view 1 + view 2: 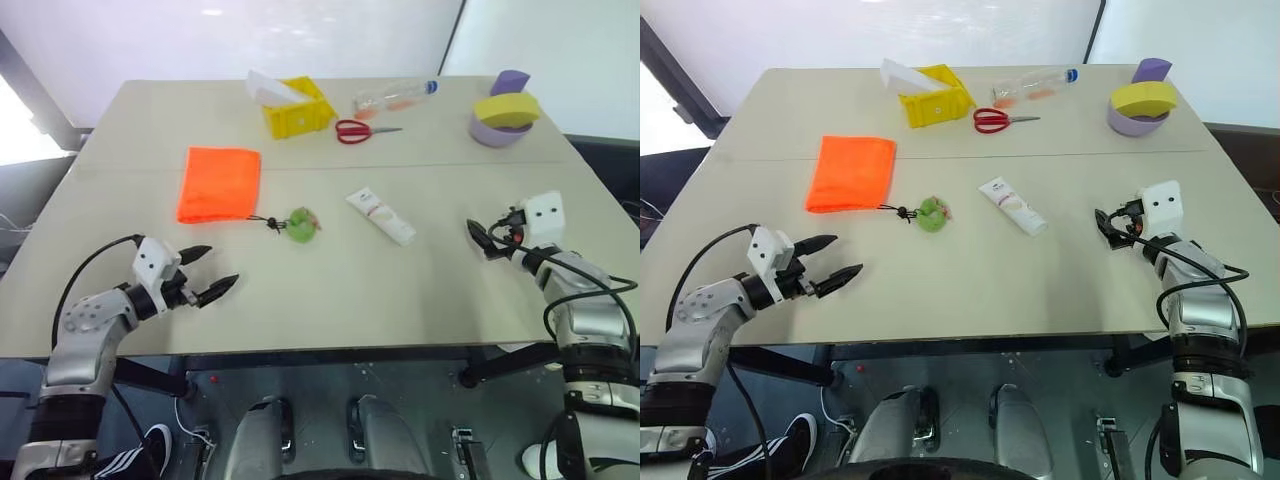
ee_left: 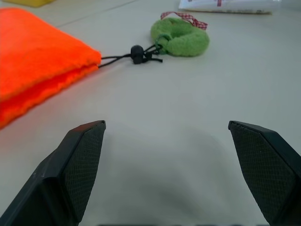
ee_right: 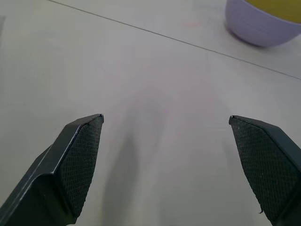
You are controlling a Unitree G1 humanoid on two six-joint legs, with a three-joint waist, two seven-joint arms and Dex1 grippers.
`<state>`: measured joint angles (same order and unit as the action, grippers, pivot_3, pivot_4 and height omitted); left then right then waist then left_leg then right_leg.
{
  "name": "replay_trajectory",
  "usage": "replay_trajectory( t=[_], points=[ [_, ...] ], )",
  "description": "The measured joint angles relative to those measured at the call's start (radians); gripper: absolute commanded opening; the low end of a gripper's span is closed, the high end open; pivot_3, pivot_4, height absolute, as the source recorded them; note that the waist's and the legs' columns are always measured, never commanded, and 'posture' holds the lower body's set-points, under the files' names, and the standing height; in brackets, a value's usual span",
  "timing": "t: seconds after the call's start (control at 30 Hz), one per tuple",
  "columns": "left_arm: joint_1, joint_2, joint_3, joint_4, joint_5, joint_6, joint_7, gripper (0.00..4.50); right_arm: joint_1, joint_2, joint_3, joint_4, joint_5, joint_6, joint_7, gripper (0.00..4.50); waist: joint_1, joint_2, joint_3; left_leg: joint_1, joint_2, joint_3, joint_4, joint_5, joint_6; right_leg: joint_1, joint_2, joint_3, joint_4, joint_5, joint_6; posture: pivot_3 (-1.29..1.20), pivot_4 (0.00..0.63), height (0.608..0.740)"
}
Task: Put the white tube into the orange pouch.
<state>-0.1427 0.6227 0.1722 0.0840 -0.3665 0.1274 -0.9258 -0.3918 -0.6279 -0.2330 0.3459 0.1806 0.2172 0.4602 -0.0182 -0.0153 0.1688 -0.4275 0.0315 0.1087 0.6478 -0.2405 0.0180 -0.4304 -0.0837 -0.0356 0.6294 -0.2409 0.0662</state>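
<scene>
A yellow plastic box (image 1: 297, 112) stands at the far side of the table (image 1: 330, 290), and a white object (image 1: 270, 87) sticks out of it. To its right lie red-handled scissors (image 1: 356, 131). Behind the scissors a clear plastic bottle (image 1: 393, 96) with a blue cap lies on its side. At the far right corner stands a lilac bowl (image 1: 495, 130) with a yellow piece (image 1: 506, 109) and a purple piece (image 1: 509, 81) on top.
</scene>
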Motion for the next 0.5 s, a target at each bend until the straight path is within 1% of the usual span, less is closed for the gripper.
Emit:
replay_trajectory(
  t=[0.27,0.5],
  points=[
    [-0.016,-0.006,0.001,0.029,0.038,-0.051,0.067,4.48,-0.001,0.0,0.004,0.0,-0.011,-0.008,0.013,4.47,0.0,0.0,0.0,0.0,0.0,0.0,0.0,0.0,0.001,0.0,0.001,0.0,0.0,0.0,0.0,0.0,0.15,0.74],
    [-0.035,-0.009,0.003,0.077,0.039,-0.081,0.082,4.48,-0.023,-0.001,0.012,0.004,-0.019,-0.021,0.031,4.47,0.0,0.0,0.0,0.0,0.0,0.0,0.001,0.0,0.001,0.0,0.001,0.0,0.0,0.0,0.0,0.0,0.15,0.74]
  ],
)
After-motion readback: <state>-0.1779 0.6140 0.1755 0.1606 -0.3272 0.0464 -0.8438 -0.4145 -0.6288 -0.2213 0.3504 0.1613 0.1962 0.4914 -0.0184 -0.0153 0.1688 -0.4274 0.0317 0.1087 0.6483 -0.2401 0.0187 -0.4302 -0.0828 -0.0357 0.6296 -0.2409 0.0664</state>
